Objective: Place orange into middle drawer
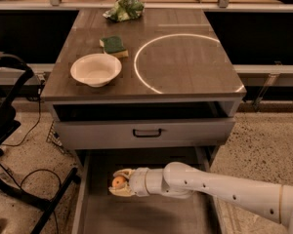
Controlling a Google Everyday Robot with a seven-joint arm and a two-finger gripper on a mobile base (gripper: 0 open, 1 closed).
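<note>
The hand [118,183] looks like matt cream plastic. It sits low in the open drawer [151,217], fingers [123,172] clasped on the orange [119,182], whose skin is smooth with a faint sheen. Behind the hand, the arm [224,191] is a smooth white shell dotted with small dark spots. The drawer floor beneath the hand is plain matt grey. Just above the hand, the upper drawer front [195,130] is flat matt grey with a black handle [146,132]. Higher still, the counter [185,67] shows dark wood grain with a soft gloss. On it are a smooth white bowl [95,70], a coarse green sponge [114,45] and a crinkled green bag [124,9].
</note>
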